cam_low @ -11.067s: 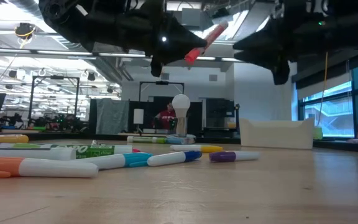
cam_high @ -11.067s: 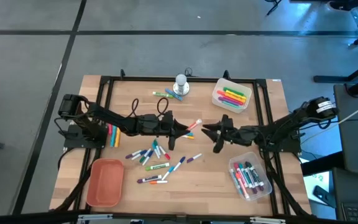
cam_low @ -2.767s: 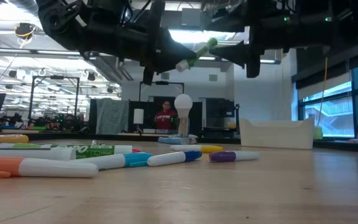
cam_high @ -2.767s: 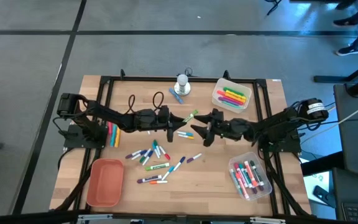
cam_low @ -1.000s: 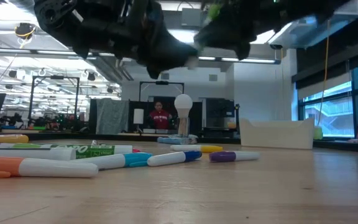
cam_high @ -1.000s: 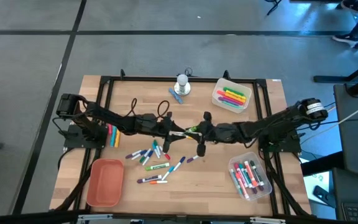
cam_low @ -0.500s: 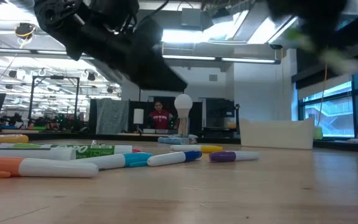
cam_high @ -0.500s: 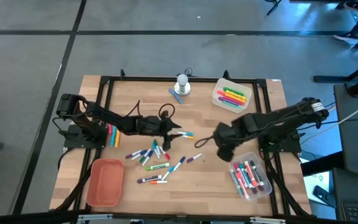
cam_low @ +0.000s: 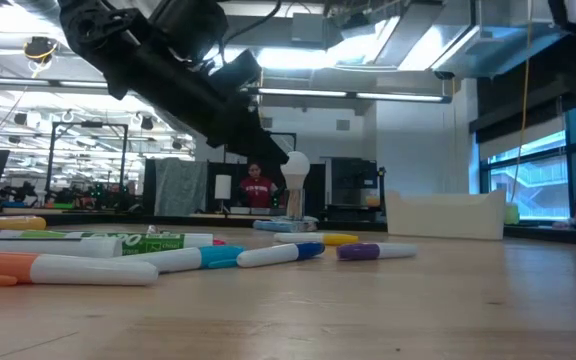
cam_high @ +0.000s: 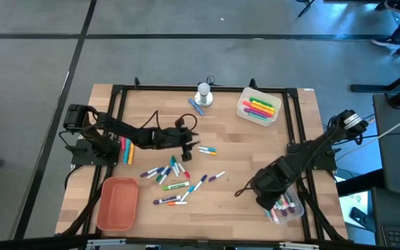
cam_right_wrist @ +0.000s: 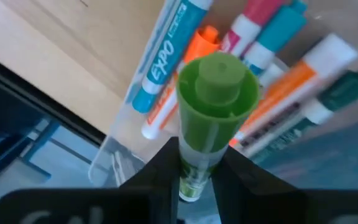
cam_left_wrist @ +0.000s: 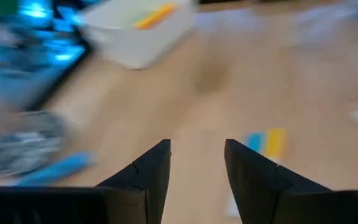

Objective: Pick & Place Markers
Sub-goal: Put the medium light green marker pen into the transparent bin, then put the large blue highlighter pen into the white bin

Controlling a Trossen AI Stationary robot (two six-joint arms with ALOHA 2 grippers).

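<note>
A green-capped marker (cam_right_wrist: 211, 118) stands clamped in the right end effector (cam_right_wrist: 194, 177).

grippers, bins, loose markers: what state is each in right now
right gripper: shut on the green marker, over the clear bin
left gripper: open, empty, above mid-table
clear bin: holding several markers
white bin: holding bright markers
orange tray: looks empty
loose markers: lying flat on the table

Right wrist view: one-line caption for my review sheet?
Right claw shut on a green-capped marker, held above the clear bin of white-barrelled markers.
</note>
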